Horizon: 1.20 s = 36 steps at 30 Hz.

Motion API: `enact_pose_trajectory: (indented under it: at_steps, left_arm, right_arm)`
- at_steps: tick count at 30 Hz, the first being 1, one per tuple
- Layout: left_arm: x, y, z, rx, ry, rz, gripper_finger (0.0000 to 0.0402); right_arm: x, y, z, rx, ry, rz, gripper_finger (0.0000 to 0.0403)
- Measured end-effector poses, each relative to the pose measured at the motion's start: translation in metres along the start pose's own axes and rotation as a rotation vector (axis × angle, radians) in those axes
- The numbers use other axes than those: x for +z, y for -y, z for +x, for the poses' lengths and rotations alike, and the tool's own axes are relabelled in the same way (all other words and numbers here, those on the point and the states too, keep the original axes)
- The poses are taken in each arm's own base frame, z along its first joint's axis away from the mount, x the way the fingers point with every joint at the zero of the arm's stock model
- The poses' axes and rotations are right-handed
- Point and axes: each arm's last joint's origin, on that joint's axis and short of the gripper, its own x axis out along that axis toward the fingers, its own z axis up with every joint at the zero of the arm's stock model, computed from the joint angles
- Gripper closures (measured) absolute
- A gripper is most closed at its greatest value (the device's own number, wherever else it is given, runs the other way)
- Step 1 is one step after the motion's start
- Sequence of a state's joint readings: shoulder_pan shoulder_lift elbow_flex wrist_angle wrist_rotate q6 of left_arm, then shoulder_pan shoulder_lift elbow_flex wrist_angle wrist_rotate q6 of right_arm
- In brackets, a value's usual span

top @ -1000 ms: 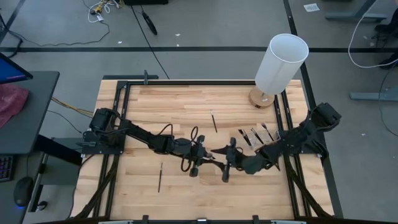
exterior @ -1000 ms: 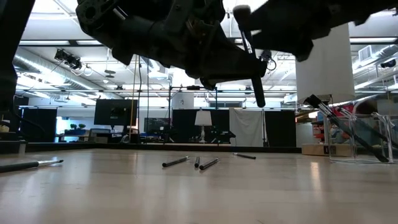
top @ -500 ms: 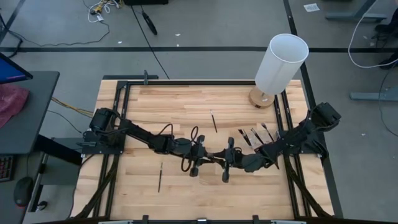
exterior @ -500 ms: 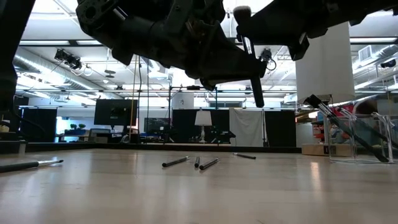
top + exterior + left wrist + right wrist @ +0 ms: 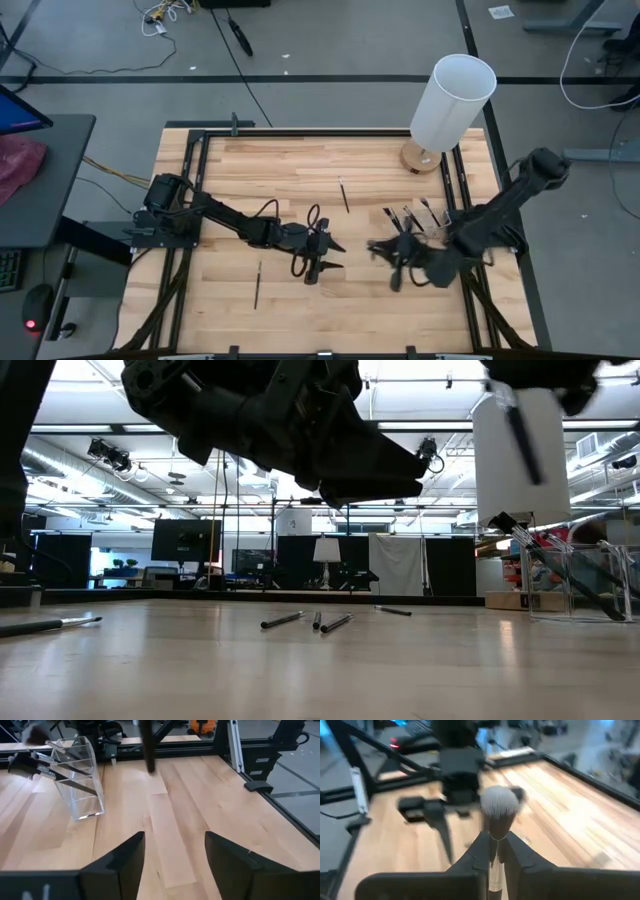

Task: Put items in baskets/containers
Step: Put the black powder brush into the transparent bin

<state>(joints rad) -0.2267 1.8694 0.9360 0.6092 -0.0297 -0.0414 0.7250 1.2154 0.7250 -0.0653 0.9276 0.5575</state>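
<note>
My right gripper (image 5: 385,248) is shut on a dark brush (image 5: 522,435) with a fluffy pale head (image 5: 499,802), held above the table right of centre. My left gripper (image 5: 335,253) hangs open over the table's middle with nothing between its fingers (image 5: 175,840). The clear holder (image 5: 80,775) stands on the table near the right edge (image 5: 415,218), with several brushes leaning in it. Loose brushes lie flat on the wood (image 5: 344,195), (image 5: 257,285), (image 5: 283,620). My right gripper pinches the brush between its two fingers at the silver ferrule just below the head (image 5: 492,856). The fingers come from the table's right side, slanting a little down, and lie across the brush. The brush is lifted clear of the table and tilted, its handle (image 5: 530,460) hanging below.
A tall white cylinder (image 5: 452,100) on a round wooden base stands at the far right corner, just beyond the holder. A black frame (image 5: 190,200) borders the table. Bare wood lies along the near edge (image 5: 330,320).
My right gripper has shut on the brush that my left gripper held, and my left gripper has opened and let it go. My right gripper has then carried the brush up and toward the table's right edge, away from my left gripper, which has stayed in place.
</note>
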Motion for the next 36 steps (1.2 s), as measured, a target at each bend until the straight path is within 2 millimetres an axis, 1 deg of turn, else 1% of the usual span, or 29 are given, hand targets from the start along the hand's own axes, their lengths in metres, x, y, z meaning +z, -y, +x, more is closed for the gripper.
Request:
enact_pose_trajectory:
  at_steps: [3, 7, 15, 20, 23, 25, 32, 36]
  left_arm:
    - [0.000, 0.000, 0.000, 0.004, -0.002, 0.000, 0.0187]
    - [0.000, 0.000, 0.000, 0.004, -0.002, 0.000, 0.0190]
    - [0.000, 0.000, 0.000, 0.004, -0.002, 0.001, 0.0195]
    - [0.000, 0.000, 0.000, 0.005, -0.002, 0.001, 0.0195]
    - [0.000, 0.000, 0.000, 0.005, -0.002, 0.001, 0.0195]
    - [0.000, -0.001, 0.000, 0.017, -0.002, 0.002, 0.0195]
    - [0.000, -0.001, 0.000, 0.030, -0.002, 0.002, 0.0195]
    - [-0.001, -0.001, 0.000, 0.031, -0.005, 0.001, 0.0195]
  right_arm:
    - [-0.002, 0.020, -0.024, -0.051, -0.065, 0.038, 0.0383]
    - [-0.007, 0.047, -0.042, -0.129, -0.149, 0.063, 0.0383]
    - [-0.011, 0.090, -0.057, -0.317, -0.258, 0.038, 0.0383]
    - [-0.016, 0.110, -0.063, -0.453, -0.409, 0.034, 0.0383]
    - [-0.019, 0.117, -0.067, -0.513, -0.484, 0.039, 0.0383]
    - [-0.019, 0.120, -0.068, -0.535, -0.498, 0.042, 0.0383]
    - [-0.020, 0.119, -0.067, -0.561, -0.484, 0.066, 0.0383]
    - [-0.028, 0.120, -0.064, -0.605, -0.480, 0.079, 0.0383]
